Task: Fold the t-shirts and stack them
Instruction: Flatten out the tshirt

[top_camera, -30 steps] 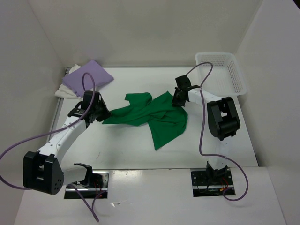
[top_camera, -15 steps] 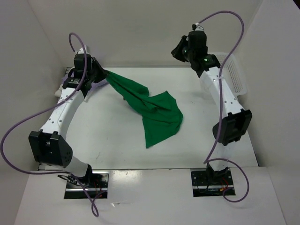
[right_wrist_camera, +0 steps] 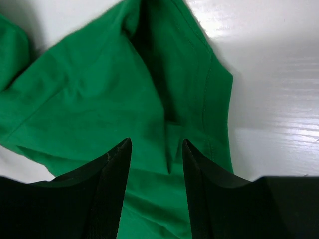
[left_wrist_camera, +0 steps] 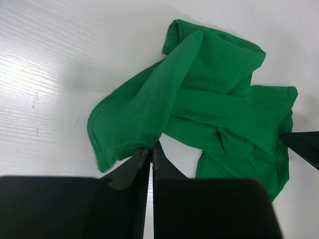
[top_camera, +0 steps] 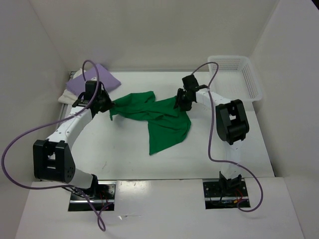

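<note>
The green t-shirt (top_camera: 167, 124) lies crumpled across the middle of the table. My left gripper (top_camera: 108, 105) is shut on its left edge; in the left wrist view the closed tips (left_wrist_camera: 151, 148) pinch a fold of the green cloth (left_wrist_camera: 209, 99). My right gripper (top_camera: 179, 103) hovers low over the shirt's upper right part, open, with green cloth (right_wrist_camera: 99, 99) and a crease lying between and below its fingertips (right_wrist_camera: 154, 149). The lilac t-shirt (top_camera: 107, 79) sits folded at the back left on top of the white t-shirt (top_camera: 66, 96).
A white lattice basket (top_camera: 251, 82) stands at the back right corner. White walls close in the table (top_camera: 124, 149) on the left, back and right. Purple cables loop above both arms.
Both arms rose to the back, where the right gripper had no cloth and the shirt hung from the left. Only the right is low again, the shirt on the table, right jaws open.
</note>
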Motion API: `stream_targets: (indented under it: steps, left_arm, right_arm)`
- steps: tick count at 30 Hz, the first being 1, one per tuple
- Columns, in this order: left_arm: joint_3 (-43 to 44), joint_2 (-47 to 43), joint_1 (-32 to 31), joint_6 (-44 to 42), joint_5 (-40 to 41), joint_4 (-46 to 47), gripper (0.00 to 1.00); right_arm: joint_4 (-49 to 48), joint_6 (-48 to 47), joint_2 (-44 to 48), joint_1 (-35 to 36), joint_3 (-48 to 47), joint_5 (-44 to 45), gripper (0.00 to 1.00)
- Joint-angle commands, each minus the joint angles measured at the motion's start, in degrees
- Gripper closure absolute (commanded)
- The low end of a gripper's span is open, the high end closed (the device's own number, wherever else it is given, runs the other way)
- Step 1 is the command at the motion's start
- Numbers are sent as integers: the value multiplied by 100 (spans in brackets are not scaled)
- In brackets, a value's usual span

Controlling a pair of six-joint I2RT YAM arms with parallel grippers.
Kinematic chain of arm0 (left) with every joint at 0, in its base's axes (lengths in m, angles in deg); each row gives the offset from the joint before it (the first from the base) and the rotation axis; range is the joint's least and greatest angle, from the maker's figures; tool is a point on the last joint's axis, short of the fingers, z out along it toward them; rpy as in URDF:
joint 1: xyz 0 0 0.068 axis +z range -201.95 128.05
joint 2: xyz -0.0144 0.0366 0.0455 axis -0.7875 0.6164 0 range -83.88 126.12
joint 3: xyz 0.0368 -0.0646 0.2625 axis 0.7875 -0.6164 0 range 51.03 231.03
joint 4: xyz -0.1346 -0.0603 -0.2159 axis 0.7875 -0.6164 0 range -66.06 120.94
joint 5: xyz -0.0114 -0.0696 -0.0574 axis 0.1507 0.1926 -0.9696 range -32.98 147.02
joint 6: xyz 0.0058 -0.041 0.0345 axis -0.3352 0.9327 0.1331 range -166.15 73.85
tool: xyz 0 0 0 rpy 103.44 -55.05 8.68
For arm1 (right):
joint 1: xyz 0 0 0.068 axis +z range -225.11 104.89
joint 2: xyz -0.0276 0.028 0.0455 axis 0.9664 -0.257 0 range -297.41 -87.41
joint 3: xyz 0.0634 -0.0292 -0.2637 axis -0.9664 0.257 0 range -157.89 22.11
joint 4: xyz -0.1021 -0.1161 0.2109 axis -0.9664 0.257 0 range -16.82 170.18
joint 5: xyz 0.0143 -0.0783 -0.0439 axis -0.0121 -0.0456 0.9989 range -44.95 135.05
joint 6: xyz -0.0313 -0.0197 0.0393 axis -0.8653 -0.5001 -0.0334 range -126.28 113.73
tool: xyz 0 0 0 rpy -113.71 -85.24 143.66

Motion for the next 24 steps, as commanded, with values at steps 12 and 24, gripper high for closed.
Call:
stream_targets:
  steps: [12,24]
  left_arm:
    - [-971,-1097,692,2,-42,180,89]
    - [-1086,-1694,904,10,246,-320,73]
  right_arm:
    - [-608,39,108,215,619,-316,47]
    - [-433,39,476,418,443,-264,95]
